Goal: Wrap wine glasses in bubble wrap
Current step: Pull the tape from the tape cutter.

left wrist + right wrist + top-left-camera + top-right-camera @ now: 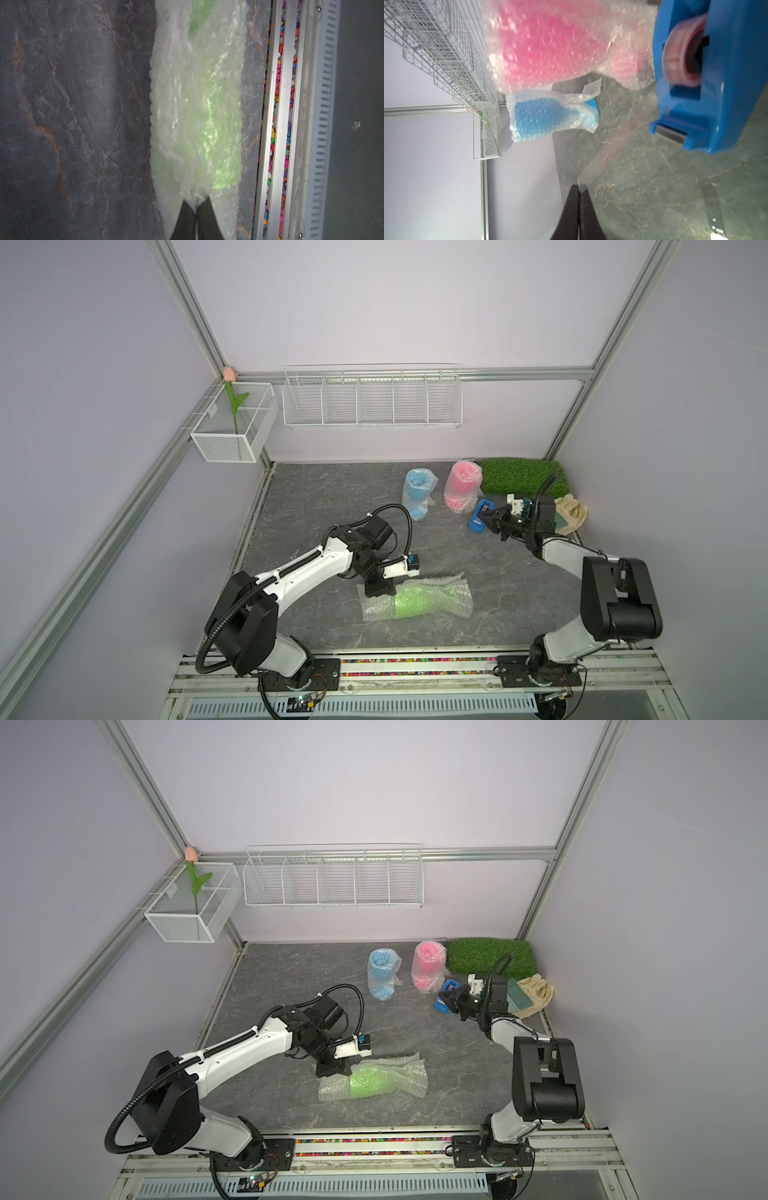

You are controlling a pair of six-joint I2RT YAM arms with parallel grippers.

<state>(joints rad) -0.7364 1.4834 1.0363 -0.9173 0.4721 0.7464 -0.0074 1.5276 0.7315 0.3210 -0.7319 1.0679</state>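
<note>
A lime green wine glass [411, 602] [368, 1082] lies on its side near the table's front, rolled in bubble wrap [449, 593] [176, 104]. My left gripper [388, 592] [343, 1072] [196, 207] is shut on a gathered fold of that wrap at the roll's left end. The blue wine glass [417, 493] [542, 118] and the pink wine glass [461, 485] [546, 45] stand wrapped at the back. My right gripper [484, 517] [446, 997] [579, 186] is shut beside a blue tape dispenser [473, 526] [716, 93]. A clear tape strip [612, 153] runs from the dispenser to its jaws.
A green grass mat [519, 477] lies at the back right, with cream gloves [575, 512] and a teal brush [517, 998] beside my right wrist. On the back wall hangs a wire rack [372, 398] and on the left wall a mesh basket [232, 423]. A rail of coloured pebbles [415, 660] borders the front.
</note>
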